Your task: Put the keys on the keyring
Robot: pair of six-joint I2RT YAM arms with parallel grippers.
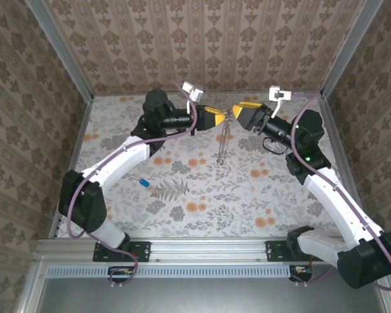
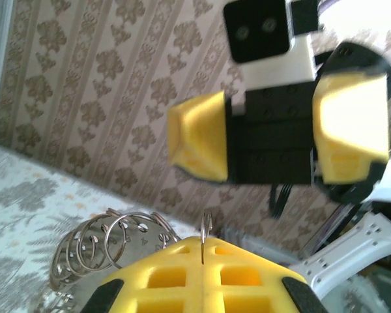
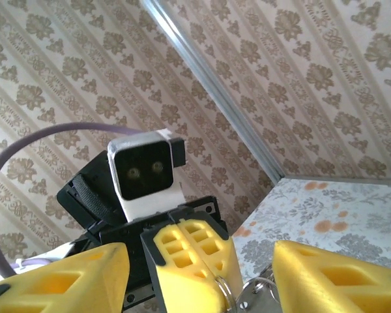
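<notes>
Left gripper (image 2: 202,246) tight on keyring (image 2: 85,251), ring largely hidden inside.

a floral-patterned table (image 1: 247,195) carries one small blue-headed key (image 1: 144,182) near its left side.

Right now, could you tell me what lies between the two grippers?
The keyring: the top view shows it hanging between the left gripper and the right gripper, its strap dangling.

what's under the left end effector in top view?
The keyring hangs below the left end effector, over the table. Its ring's top is pinched between the shut fingers, so that part is covered.
</notes>
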